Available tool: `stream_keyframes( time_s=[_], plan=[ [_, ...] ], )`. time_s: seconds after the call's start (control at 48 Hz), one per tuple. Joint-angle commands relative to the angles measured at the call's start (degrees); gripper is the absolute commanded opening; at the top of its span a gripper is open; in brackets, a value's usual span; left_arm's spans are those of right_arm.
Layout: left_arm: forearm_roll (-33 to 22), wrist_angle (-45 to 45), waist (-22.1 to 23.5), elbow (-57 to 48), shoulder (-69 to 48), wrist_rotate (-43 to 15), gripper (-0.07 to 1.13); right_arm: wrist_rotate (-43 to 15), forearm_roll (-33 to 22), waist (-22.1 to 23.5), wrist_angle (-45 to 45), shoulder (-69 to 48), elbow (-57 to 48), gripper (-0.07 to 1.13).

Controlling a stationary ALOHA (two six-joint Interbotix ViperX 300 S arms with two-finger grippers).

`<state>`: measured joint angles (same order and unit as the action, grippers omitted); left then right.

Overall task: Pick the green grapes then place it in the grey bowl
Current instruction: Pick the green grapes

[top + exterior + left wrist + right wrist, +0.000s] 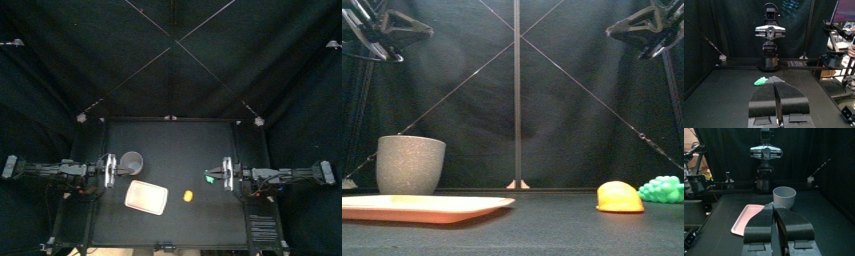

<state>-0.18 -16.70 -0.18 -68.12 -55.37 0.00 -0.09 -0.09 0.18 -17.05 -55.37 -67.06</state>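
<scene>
The green grapes point(210, 183) lie on the black table right of centre, just in front of my right gripper point(219, 173), whose jaws are shut and empty. Level across the table, the grapes point(663, 188) sit at the far right. They also show as a small green cluster point(761, 81) beyond my left gripper point(775, 79). The tall grey speckled cup point(131, 160) stands upright at the left, close to my left gripper point(118, 168), which is shut and empty. The cup point(784, 197) appears past my right gripper point(773, 206). Both arms hang high above the table.
A flat pink tray point(147, 198) lies in front of the cup point(410, 164), toward the table's front edge. A small yellow toy point(189, 195) sits between the tray point(422, 207) and the grapes, and shows as a yellow mound point(619, 196) beside them.
</scene>
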Motion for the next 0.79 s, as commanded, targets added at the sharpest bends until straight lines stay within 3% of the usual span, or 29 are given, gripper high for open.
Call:
stream_keyframes(
  time_s=[0.021,0.188,0.354,0.479,0.688,0.792],
  plan=[
    [0.7,5.9,-1.3,2.1,0.9,-0.4,0.13,-1.4,1.5,0.1,1.8,1.8,-0.4,0.08],
    [0.7,14.2,-2.7,3.7,0.8,-0.4,0.13,-4.1,8.1,4.0,17.2,4.7,0.4,0.12],
    [0.6,15.7,-3.4,4.0,0.8,-0.4,0.13,-9.0,14.9,9.9,31.5,6.5,0.4,0.23],
    [0.5,15.7,-3.5,3.6,0.8,-0.3,0.13,-13.0,15.8,13.6,36.5,6.7,-0.2,0.45],
    [0.3,15.7,-3.5,3.1,0.8,-0.2,0.13,-19.2,15.4,15.9,38.1,6.9,-2.5,0.99],
    [0.3,15.7,-3.5,3.0,0.8,-0.3,0.13,-21.9,15.3,15.9,37.9,8.3,-3.7,1.06]
  ],
)
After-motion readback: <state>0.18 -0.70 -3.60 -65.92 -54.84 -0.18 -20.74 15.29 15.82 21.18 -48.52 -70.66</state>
